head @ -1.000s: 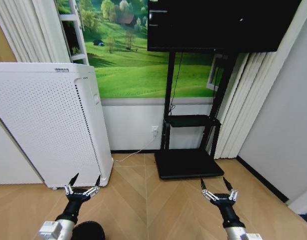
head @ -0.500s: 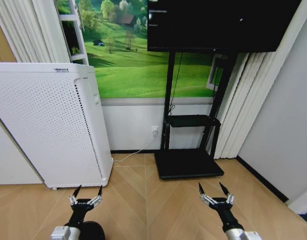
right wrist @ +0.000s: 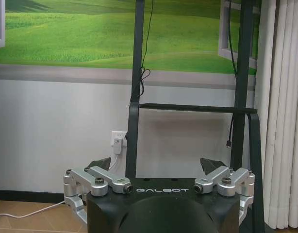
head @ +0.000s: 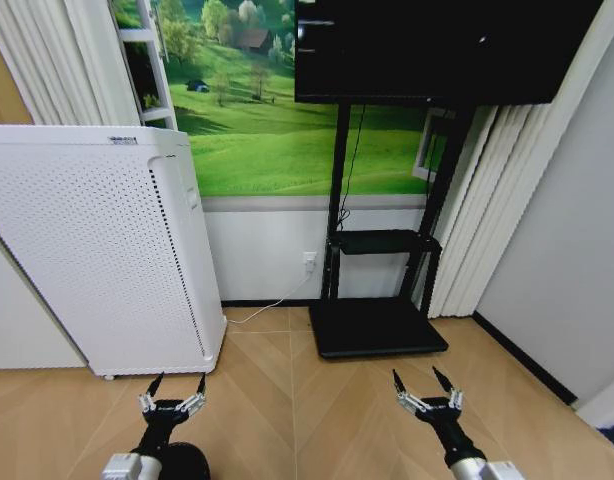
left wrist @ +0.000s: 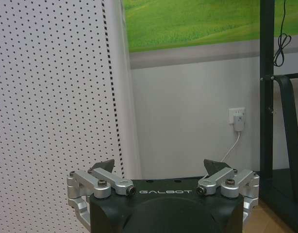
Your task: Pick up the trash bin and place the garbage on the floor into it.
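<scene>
Head view has the left gripper (head: 173,390) low beside the tall white perforated box unit (head: 97,245), fingers spread wide, holding nothing. Right gripper (head: 422,385) hangs over the wooden herringbone floor (head: 297,400), equally wide and empty.

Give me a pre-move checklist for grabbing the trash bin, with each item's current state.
1. Left gripper open: ok.
2. Right gripper open: ok.
3. Both grippers empty: ok.
4. Trash bin located: ok, dark round shape at the head view's bottom edge, beneath the left arm.
5. Bin rim visible enough to grasp: cannot tell, arm covers much of it.
6. Left gripper apart from the white perforated appliance: ok.
</scene>
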